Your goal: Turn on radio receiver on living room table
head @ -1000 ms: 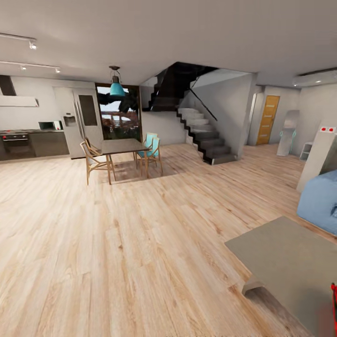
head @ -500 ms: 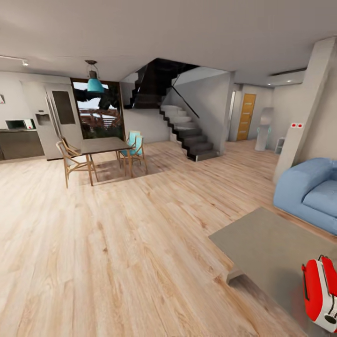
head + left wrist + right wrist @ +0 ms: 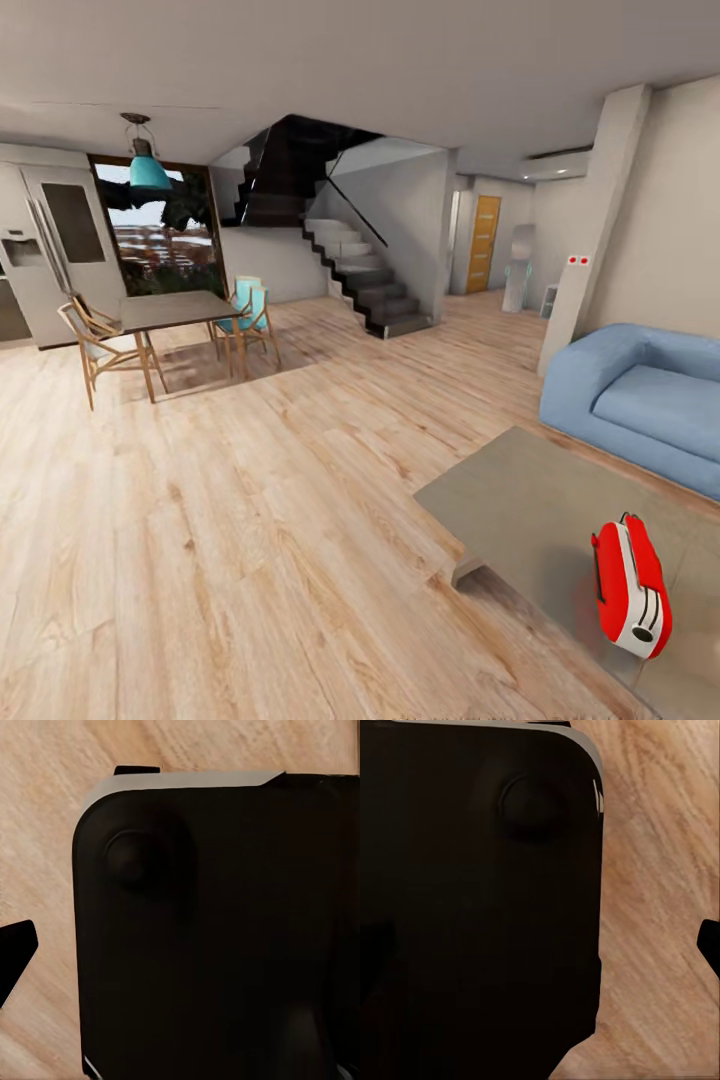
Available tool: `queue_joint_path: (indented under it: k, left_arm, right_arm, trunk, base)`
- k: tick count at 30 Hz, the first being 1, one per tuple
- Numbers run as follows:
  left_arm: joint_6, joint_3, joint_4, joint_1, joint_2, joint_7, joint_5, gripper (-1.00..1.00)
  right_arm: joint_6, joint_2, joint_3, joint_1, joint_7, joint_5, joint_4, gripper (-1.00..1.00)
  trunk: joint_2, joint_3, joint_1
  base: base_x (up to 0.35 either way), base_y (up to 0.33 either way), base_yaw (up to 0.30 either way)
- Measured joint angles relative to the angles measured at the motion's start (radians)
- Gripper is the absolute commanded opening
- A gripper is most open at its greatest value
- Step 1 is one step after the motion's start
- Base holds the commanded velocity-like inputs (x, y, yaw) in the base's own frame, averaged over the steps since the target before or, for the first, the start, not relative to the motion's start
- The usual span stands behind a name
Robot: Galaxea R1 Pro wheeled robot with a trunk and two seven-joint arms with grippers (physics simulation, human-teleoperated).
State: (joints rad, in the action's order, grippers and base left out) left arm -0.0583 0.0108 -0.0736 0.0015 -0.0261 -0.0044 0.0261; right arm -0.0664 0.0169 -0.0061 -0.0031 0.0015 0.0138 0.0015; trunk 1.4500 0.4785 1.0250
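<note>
your radio receiver (image 3: 631,585) lies flat on the grey worktop (image 3: 520,500), near its front part, blue sofa (image 3: 640,395) just beyond. wood floor (image 3: 250,520) runs back to the dining set (image 3: 165,325) and stairs (image 3: 360,270). each wrist camera faces dark robot housing over floor planks; you cannot tell either claw's state.

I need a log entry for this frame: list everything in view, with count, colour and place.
radio receiver: 1, red with white edge, on the table near its front edge
table: 1, grey-taupe, low, lower right
sofa: 1, light blue, right, behind the table
dining table: 1, dark top, far left
chairs: at least 3, wooden, some with teal seats, around the dining table
pendant lamp: 1, teal, above the dining table
staircase: 1, dark, centre back
door: 1, orange, far back
floor: light wood planks
robot body: black, in both wrist views
</note>
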Motion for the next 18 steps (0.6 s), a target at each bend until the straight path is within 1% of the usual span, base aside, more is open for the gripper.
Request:
queue_joint_path:
  k: [18]
  left_arm:
    - [0.000,0.000,-0.002,0.000,0.000,0.000,0.000,1.00]
  right_arm:
    - [0.000,0.000,0.000,0.000,0.000,0.000,0.000,1.00]
  trunk:
    - [0.000,0.017,0.000]
  base:
    - [0.000,0.000,-0.250]
